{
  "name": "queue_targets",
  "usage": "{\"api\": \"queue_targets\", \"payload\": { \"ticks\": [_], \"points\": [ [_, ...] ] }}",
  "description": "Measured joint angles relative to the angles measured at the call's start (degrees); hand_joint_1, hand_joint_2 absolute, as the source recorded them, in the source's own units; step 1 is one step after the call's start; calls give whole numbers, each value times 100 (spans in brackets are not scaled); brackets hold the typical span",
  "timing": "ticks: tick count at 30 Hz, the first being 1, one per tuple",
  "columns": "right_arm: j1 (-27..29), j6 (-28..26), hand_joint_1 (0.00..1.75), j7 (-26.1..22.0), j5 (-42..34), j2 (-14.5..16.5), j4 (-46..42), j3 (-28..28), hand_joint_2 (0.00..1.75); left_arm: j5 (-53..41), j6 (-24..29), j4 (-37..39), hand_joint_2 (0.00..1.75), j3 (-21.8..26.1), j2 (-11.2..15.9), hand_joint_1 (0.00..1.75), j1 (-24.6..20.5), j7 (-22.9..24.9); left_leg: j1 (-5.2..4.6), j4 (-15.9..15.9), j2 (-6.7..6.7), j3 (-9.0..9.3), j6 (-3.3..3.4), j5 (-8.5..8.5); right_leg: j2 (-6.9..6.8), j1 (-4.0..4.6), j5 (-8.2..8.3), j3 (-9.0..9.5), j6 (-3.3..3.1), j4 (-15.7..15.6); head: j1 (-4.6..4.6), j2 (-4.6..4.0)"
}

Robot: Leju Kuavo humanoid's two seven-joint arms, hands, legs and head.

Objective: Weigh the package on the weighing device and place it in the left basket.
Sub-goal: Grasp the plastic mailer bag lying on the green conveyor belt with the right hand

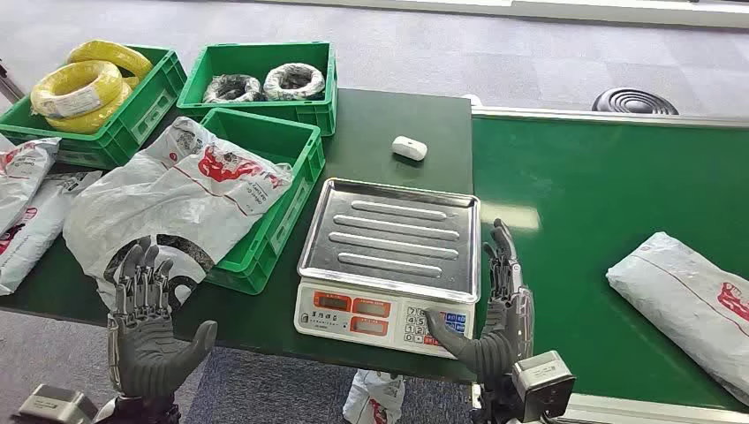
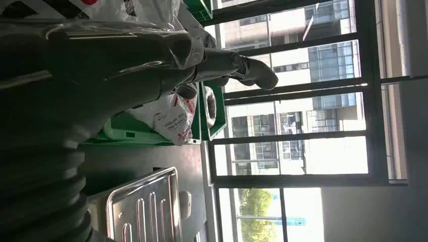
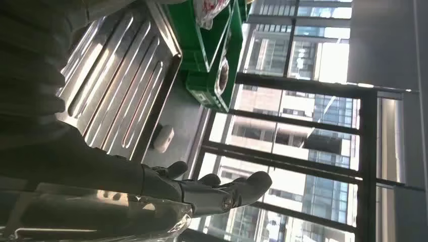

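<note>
Right hand (image 1: pixel 495 305) open, empty, fingers up, just right of scale (image 1: pixel 389 265), likely staged to fetch package (image 1: pixel 684 300) lying well off to its right on belt. Left hand (image 1: pixel 150 327) open, empty; left basket (image 1: pixel 265 194) ahead already holds bag. Scale pan bare.

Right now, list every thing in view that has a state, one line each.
Scale: tray bare, nothing on it.
Package on the belt: lying flat, not yet picked up.
Near green basket: a package draped over its rim.
Far baskets: one holds dark coils, one holds yellow coils.
Left hand: fingers apart, holding nothing.
Right hand: fingers apart, holding nothing.
</note>
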Motion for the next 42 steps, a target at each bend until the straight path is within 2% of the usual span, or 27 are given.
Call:
{"api": "queue_targets", "payload": {
  "ticks": [2,3,5,7,8,11,13,15,17,18,19,23,27,29,32,34,42],
  "points": [
    [7,-690,0,103,839,26,-41,-89,175,-18,-24,-1,175,-6,-17,0,-1,0,0,0,-1,0,0,0,0,0,0,0,0,0,1,0],
    [5,-1319,0,236,1774,85,-118,-228,175,-33,-55,-2,175,-16,-34,0,3,0,-1,0,-1,-1,0,0,0,-1,0,0,0,0,1,0],
    [-108,-2249,0,735,4307,328,-426,-799,175,-58,-154,-8,175,-47,-75,0,18,0,-1,1,6,1,0,0,3,-1,1,-1,0,0,-2,0],
    [-320,-2509,0,1302,6440,560,-741,-1647,175,-69,-244,-12,175,-88,-120,0,23,0,-1,1,-2,8,2,-3,-6,-1,-4,9,5,-2,0,0],
    [-400,-2513,0,1511,6929,611,-833,-2037,175,-71,-268,-13,175,-108,-142,0,26,0,-1,1,-13,12,4,-4,-14,-2,-9,14,9,-4,6,0],
    [-611,-2512,0,2022,7002,566,-854,-2931,175,-74,-299,-14,175,-131,-185,0,20,0,-3,1,-24,10,7,-7,-24,-6,-12,23,11,-5,15,0],
    [-916,-2509,0,2734,6980,250,-500,-3442,175,-81,-336,-14,175,-119,-214,0,8,0,-3,1,-17,9,12,-11,-19,-7,-8,36,11,-6,13,0],
    [-1398,-2502,0,4218,6974,-449,361,-3662,175,-87,-397,-16,175,-75,-255,0,-8,0,-8,3,-19,9,21,-10,-19,-16,-3,48,20,-7,18,0],
    [-1976,-2450,0,5936,6972,-1185,1413,-3449,175,-88,-451,-15,175,-9,-289,0,-57,0,-18,6,-15,14,30,-8,-14,-26,5,49,27,-9,20,0],
    [-2245,-2372,0,6431,6972,-1440,1891,-3280,175,-90,-472,-14,175,23,-302,0,-87,0,-22,7,-11,20,31,-8,-10,-28,8,49,29,-10,17,0],
    [-2502,-2248,0,6676,6972,-1640,2354,-3139,175,-94,-491,-11,175,51,-314,0,-114,0,-23,8,-10,26,32,-7,-9,-27,9,50,29,-11,15,0],
    [-3268,-1552,0,6631,6965,-2067,3934,-3019,175,-114,-536,-9,175,139,-350,0,-134,0,-21,10,-45,21,41,7,-43,-23,9,46,30,-10,14,0],
    [-3723,-801,0,6571,6908,-2219,5034,-3200,175,-122,-579,-11,175,220,-355,0,-113,0,-17,9,-48,9,40,8,-45,-18,8,35,29,-8,14,0],
    [-3914,-339,0,6329,6679,-2250,5477,-3356,175,-128,-582,-11,175,252,-357,0,-107,0,-17,9,-42,2,40,7,-40,-19,8,26,29,-8,13,0],
    [-4173,447,0,5693,6079,-2264,6095,-3699,175,-153,-580,-11,175,298,-359,0,-110,0,-18,9,-39,-1,40,6,-34,-22,8,23,30,-8,14,0],
    [-4260,621,0,5505,5931,-2263,6376,-3874,175,-164,-580,-11,175,320,-360,0,-110,0,-19,9,-44,-4,40,7,-36,-25,8,22,30,-8,14,0],
    [-4438,853,0,5247,5749,-2228,6918,-4189,175,-177,-579,-13,175,374,-365,0,-105,0,-19,8,-44,-5,40,6,-36,-24,8,22,30,-8,14,0]
  ]
}}
